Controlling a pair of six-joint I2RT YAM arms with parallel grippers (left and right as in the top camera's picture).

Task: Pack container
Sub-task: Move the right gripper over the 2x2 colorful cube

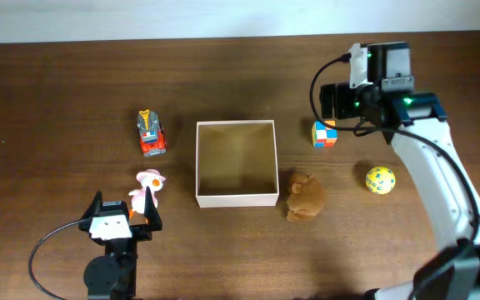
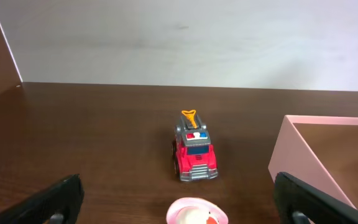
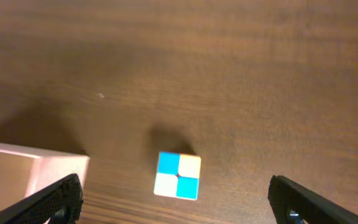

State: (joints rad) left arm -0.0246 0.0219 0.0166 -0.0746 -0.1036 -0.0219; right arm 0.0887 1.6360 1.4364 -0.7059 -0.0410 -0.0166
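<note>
Two overhead only: brown plush (image 1: 305,197), yellow ball (image 1: 380,179).

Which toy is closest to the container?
The brown plush toy, almost touching the container's lower right corner in the overhead view. The cube, yellow ball, fire truck and pink-hatted figure all sit clearly farther off.

Left gripper (image 2: 178,183) has its jaws spread wide, one dark finger (image 2: 48,202) in each lower corner of the frame. Between them, at the bottom edge, sits the top of a small toy with a pink hat (image 2: 196,211), cut off by the frame. Just beyond it a red toy fire truck (image 2: 194,155) stands upright on the brown table (image 2: 92,130), cab facing the camera. A corner of the container (image 2: 294,155) shows at right, apart from the truck. A pale wall (image 2: 185,43) lies behind.
</note>
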